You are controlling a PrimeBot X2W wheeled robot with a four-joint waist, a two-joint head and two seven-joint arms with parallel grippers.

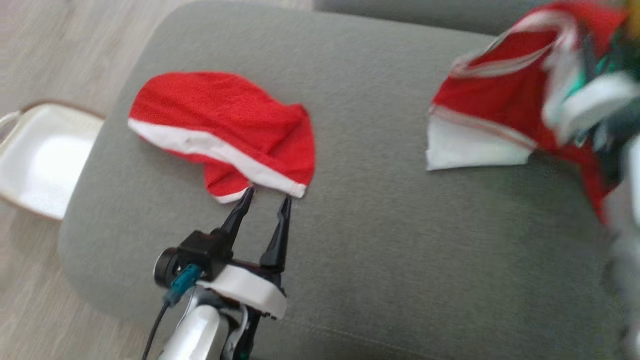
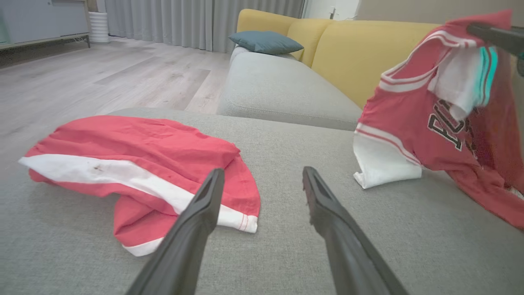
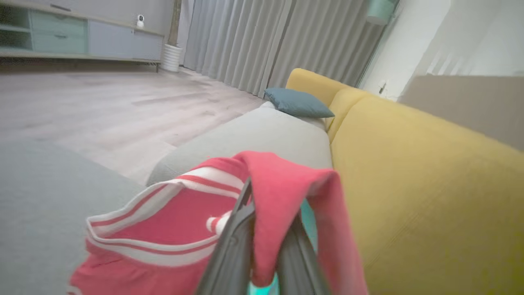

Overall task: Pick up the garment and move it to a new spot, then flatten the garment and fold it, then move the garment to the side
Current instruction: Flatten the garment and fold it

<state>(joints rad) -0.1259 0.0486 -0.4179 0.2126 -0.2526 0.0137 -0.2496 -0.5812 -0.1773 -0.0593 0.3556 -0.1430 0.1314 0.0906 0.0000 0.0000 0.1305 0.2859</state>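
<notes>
- The right gripper (image 3: pixel 268 213) is pinched shut on a fold of the red jersey (image 3: pixel 163 229). The jersey hangs below its fingers, and the lower edge trails on the grey cushion (image 1: pixel 350 260).
- The left gripper (image 1: pixel 266 196) stands wide and empty. Its tips are just short of the hem of a second red-and-white garment (image 1: pixel 225 120) lying ahead of it.
- The right gripper seems to hold only a narrow fold, so a quick swing could pull the cloth out from between the fingers.
- The trailing edge may drag and bunch on the cushion, which would make flattening harder. Carried toward the left gripper, it could also catch the second garment, which now lies well apart from it.
- The left wrist view shows black lettering on the jersey (image 2: pixel 425 131) and its white panel resting on the cushion, where the head view is blurred.
- The right wrist view shows the cloth clamped and draped over the fingers, with a yellow sofa back (image 3: pixel 409 184) beyond them.
</notes>
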